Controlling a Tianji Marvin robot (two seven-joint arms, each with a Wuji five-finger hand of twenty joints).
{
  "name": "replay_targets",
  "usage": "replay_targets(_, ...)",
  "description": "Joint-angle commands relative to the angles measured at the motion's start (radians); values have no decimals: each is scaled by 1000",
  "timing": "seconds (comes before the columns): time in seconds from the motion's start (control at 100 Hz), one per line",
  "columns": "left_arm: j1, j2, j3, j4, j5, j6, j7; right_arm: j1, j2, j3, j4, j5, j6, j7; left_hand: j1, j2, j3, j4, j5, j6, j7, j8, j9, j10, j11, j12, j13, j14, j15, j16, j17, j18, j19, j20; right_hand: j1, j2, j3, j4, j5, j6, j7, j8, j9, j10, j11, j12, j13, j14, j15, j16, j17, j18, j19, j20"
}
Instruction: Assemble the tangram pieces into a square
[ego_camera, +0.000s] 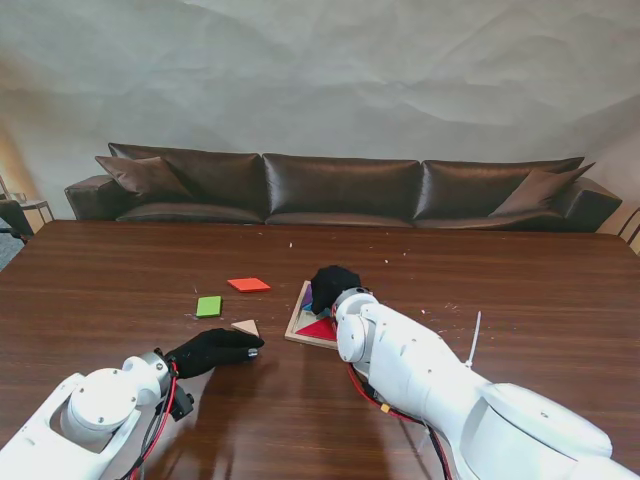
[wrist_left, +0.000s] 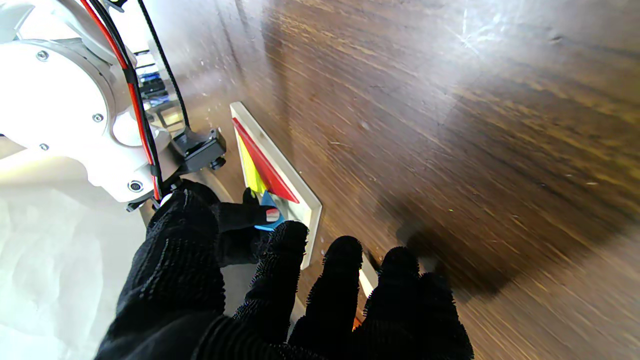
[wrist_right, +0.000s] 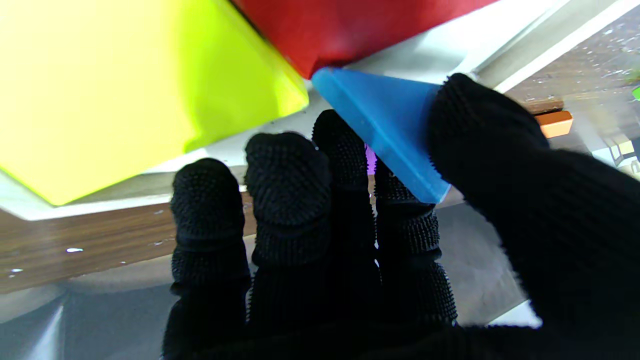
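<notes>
- Placement step: our right hand (ego_camera: 333, 283) sits over the tray (ego_camera: 296, 322) at centre frame in the stand view, pinching the blue piece (wrist_right: 387, 127) between thumb and fingers (wrist_right: 287, 165).
- Right wrist view: we see the blue piece tilted, one corner touching the red triangle (wrist_right: 360, 25), the yellow piece (wrist_right: 100, 90) just beside; both lie in the tray.
- We judge the job is to drop blue flat into the gap beside red and yellow; level it before letting go, or it rides up on the red edge.
- We should slide it in along the tray wall, not press down on a corner; seated pieces could shift.
- Left hand (ego_camera: 213, 350), lower left of the stand view, holds nothing we can see, fingers stretched out low over the table (ego_camera: 520, 290), tips near the tan triangle (ego_camera: 246, 326).
- Loose pieces left of the tray: green square (ego_camera: 208, 306), orange piece (ego_camera: 248, 285). We fetch those after.
- A purple sliver shows between the right fingers; we cannot tell what it is.
</notes>
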Motion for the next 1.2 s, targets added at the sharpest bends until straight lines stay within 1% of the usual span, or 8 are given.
replay_targets(0.0, 9, 1, 4, 18, 2, 12, -24, 0, -11, -1, 7, 5, -6, 14, 28, 48, -22, 31, 6, -7, -1, -1, 10, -3, -1, 1, 14, 69, -8, 8, 20, 228, -13, -16, 18, 38, 20, 28, 8, -68, 27, 5, -15, -1, 13, 13, 23, -3, 1, -4, 76, 16, 14, 24)
replay_targets(0.11, 8, 2, 5, 18, 2, 16, -27, 4, -24, 2, 34, 12, -13, 10, 28, 48, -22, 32, 6, -5, 0, 0, 9, -1, -1, 1, 14, 69, -9, 8, 20, 227, -14, -16, 17, 40, 20, 28, 5, -68, 25, 4, -21, -1, 12, 9, 23, -3, 2, -3, 76, 15, 15, 24)
replay_targets(0.22, 9, 2, 4, 16, 4, 19, -29, 5, -28, 7, 40, 18, -14, 7, 27, 48, -22, 31, 7, -6, 0, 0, 9, -3, -1, 1, 13, 70, -9, 8, 21, 228, -13, -16, 17, 44, 21, 29, 6, -68, 25, 4, -23, -1, 18, 8, 23, -3, 3, -2, 76, 15, 16, 22)
replay_targets(0.51, 11, 2, 6, 13, 3, 27, -29, 1, -26, 31, 17, 36, 8, -5, 28, 47, -22, 31, 6, -8, 0, -1, 9, -2, -1, 1, 13, 70, -9, 8, 19, 228, -14, -16, 24, 46, 22, 32, 22, -57, 32, -13, -8, 1, 21, -4, 23, 4, 12, 2, 76, 16, 18, 18)
replay_targets(0.66, 11, 1, 6, 14, 2, 27, -28, 4, -25, 37, 10, 41, 20, -6, 28, 48, -22, 31, 5, -9, -1, -1, 9, -2, -1, 1, 13, 70, -9, 8, 20, 228, -13, -16, 7, 67, 20, 32, 15, -51, 28, -22, -16, 5, 20, -6, 22, 10, 10, 1, 73, 17, 18, 17)
replay_targets(0.95, 12, 2, 4, 14, 3, 26, -28, -10, -18, 84, -48, 85, 120, -10, 30, 50, -22, 31, 8, -8, 0, 0, 10, -1, -1, 1, 12, 70, -9, 8, 20, 228, -13, -16, -1, 72, 21, 31, 38, -25, 40, -43, -5, 21, 30, -10, 22, 20, 20, 6, 71, 31, 22, 16)
replay_targets(1.12, 10, 1, 6, 18, 0, 21, -28, -24, -18, 98, -69, 97, 170, -19, 30, 51, -22, 31, 6, -8, 0, -1, 8, -2, -1, 1, 13, 71, -9, 8, 20, 227, -13, -16, -10, 54, 25, 23, 58, -12, 47, -67, 10, 26, 29, -12, 22, 22, 31, 10, 78, 35, 25, 15)
replay_targets(1.19, 10, 2, 5, 18, 1, 20, -29, -29, -17, 102, -77, 98, 186, -25, 30, 52, -22, 31, 7, -9, 0, -1, 8, -4, -2, 1, 13, 70, -9, 8, 20, 227, -13, -16, -14, 30, 37, 22, 69, -5, 55, -91, 18, 28, 26, -14, 21, 26, 33, 9, 82, 35, 24, 12)
